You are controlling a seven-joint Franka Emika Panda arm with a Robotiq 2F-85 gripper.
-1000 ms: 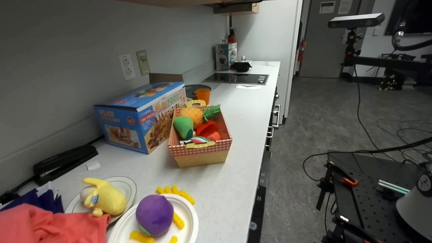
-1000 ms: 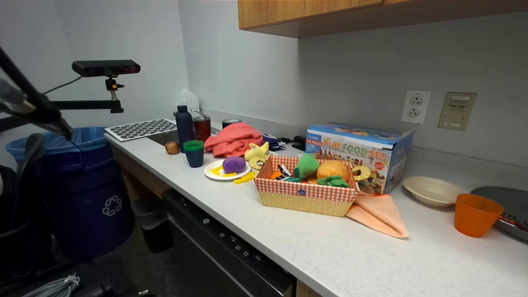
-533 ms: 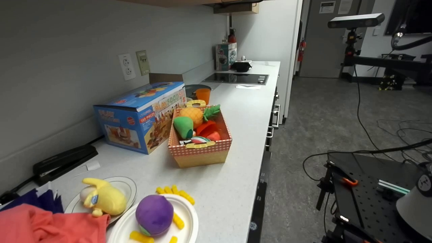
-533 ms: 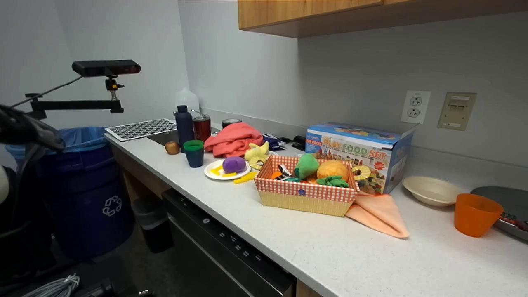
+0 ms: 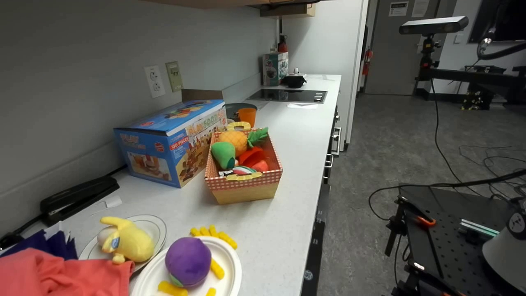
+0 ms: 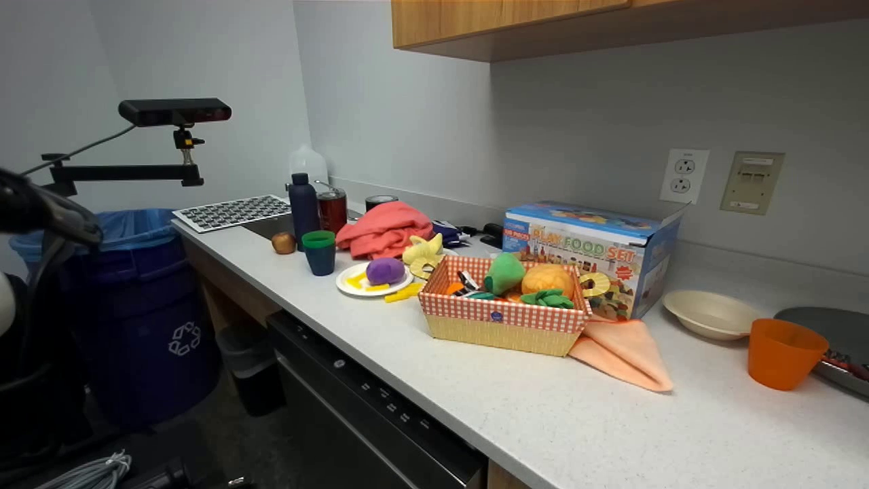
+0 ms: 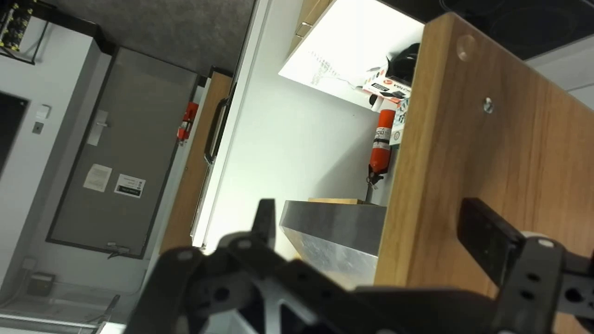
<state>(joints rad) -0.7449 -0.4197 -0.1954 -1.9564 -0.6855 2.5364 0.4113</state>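
My gripper is open in the wrist view, with its fingers wide apart and nothing held between them. The edge of a wooden cabinet and a metal range hood show between and beyond the fingers. Touch cannot be seen. In an exterior view a dark, blurred part of the arm stands at the left edge, away from the counter. A checkered basket with plush food, including a pineapple and a green pear-shaped toy, stands on the counter. A purple plush ball lies on a white plate.
A blue play food box stands behind the basket by the wall. An orange cup, a bowl, a peach cloth, a coral cloth, a green-rimmed cup and a dark bottle are on the counter.
The dark arm part at the left edge of an exterior view has swung down and left, then shifted slightly further left. The things on the counter have not moved.
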